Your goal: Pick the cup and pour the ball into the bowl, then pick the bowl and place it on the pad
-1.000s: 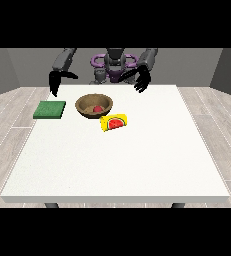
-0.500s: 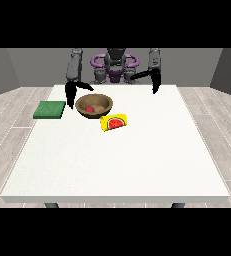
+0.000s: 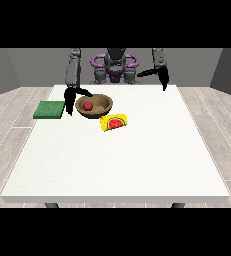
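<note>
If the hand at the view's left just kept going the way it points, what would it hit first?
That hand points down, between the green pad and the bowl. It would probably meet the table first, close by the bowl's rim, though depth is unclear.

A grey robot with black hands and a purple ring

The body is seen small at the far side of the table. Its middle part is made of dark grey blocks, and a dark head shape is set on top. A purple ring is wrapped around the chest, like a hoop. Two long grey arms are joined to the body, each built from rounded grey pieces. The arms are ended by thin black hands, one at the view's left (image 3: 69, 94) and one at the view's right (image 3: 162, 76). The fingers are shown as slim black sticks.
</note>
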Tool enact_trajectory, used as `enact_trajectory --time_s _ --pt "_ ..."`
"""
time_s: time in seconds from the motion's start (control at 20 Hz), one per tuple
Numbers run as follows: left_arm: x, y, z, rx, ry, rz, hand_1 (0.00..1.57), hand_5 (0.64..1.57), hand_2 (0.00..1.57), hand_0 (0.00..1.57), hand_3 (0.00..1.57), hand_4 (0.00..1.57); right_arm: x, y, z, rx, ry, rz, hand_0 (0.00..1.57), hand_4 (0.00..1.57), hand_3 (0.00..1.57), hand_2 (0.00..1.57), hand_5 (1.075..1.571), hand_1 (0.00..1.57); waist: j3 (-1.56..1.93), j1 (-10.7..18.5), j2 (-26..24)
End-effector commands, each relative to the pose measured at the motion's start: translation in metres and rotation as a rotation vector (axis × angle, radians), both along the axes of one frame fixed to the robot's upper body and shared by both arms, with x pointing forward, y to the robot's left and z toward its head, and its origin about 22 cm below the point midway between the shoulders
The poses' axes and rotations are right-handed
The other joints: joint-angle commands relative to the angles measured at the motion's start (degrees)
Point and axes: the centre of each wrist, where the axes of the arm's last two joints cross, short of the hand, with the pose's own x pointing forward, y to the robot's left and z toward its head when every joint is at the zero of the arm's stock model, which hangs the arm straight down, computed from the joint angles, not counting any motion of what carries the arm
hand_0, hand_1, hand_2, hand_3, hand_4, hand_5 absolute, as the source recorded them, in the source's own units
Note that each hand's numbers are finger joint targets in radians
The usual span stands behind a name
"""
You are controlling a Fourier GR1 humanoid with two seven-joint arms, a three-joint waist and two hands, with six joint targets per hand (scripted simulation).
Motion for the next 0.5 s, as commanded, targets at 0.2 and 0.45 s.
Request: enact_trajectory --time_s 0.2,0.45 --pt "-0.01 0.008 -0.002 0.009 -0.032 -0.009 0.0 1.565 0.0 0.0 0.0 0.0 0.007 0.035 -0.015 0.001 -0.003 -0.012 0.0 0.06 0.0 0.0 1.562 0.0 0.0 0.97 1.5" --pt "0.002 -0.003 0.05 -0.002 -0.114 -0.1 0.0 1.571 0.0 0.0 0.0 0.08 -0.02 -0.014 -0.038 -0.034 0.222 -0.23 1.45 0.47 0.0 1.57 1.512 1.45 0.08 5.3 6.29"
